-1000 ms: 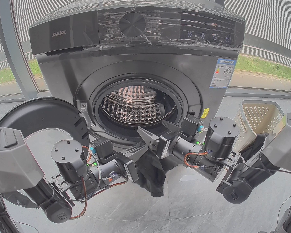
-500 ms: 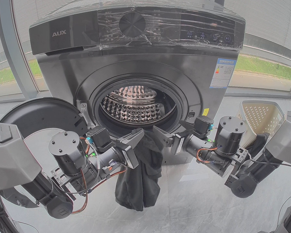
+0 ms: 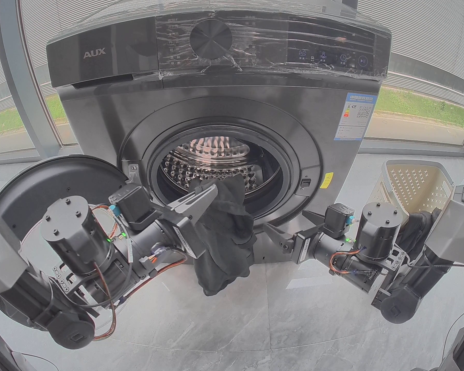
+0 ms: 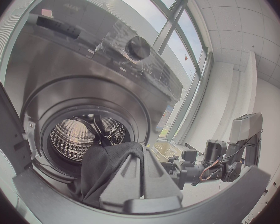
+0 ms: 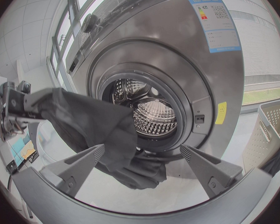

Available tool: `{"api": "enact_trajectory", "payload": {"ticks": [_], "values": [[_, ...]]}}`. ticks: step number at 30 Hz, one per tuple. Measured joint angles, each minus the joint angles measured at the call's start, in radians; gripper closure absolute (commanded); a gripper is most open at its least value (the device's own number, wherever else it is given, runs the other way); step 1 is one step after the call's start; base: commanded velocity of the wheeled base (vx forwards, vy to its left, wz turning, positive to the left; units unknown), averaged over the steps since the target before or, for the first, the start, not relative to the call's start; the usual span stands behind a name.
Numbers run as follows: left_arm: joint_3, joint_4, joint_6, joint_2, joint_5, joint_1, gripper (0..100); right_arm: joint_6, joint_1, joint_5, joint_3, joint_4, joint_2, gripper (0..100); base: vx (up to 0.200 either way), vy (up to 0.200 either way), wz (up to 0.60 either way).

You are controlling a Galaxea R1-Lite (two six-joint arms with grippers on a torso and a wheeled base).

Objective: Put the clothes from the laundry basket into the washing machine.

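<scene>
A grey front-loading washing machine stands ahead with its round door swung open to the left and the steel drum showing. My left gripper is shut on a black garment, held at the lower left of the drum opening; the cloth hangs down in front of the machine. In the left wrist view the garment drapes over the shut fingers. My right gripper stands open, low and right of the opening, holding nothing. The beige laundry basket sits at the right with dark clothes over its edge.
Grey tiled floor lies before the machine. Windows and a metal frame stand behind it. The open door takes up the space at the left.
My left gripper has lifted the black garment up and toward the drum opening. The right gripper opened a little more and drew back down to the right.
</scene>
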Motion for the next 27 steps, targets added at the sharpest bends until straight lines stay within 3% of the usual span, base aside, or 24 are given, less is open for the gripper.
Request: {"api": "enact_trajectory", "payload": {"ticks": [11,18,27], "values": [[0.013,0.0,0.002,-0.068,-0.006,0.002,100,0.007,0.019,0.007,0.047,0.0,0.053,0,0.0,0.0,0.0],[0.008,0.0,0.001,-0.076,-0.007,0.017,100,0.003,0.016,0.056,0.053,-0.01,0.104,0,0.0,0.0,0.0],[0.01,0.0,0.001,-0.079,-0.007,0.02,100,-0.033,0.014,0.172,0.067,-0.134,0.206,0,0.0,0.0,0.0]]}}
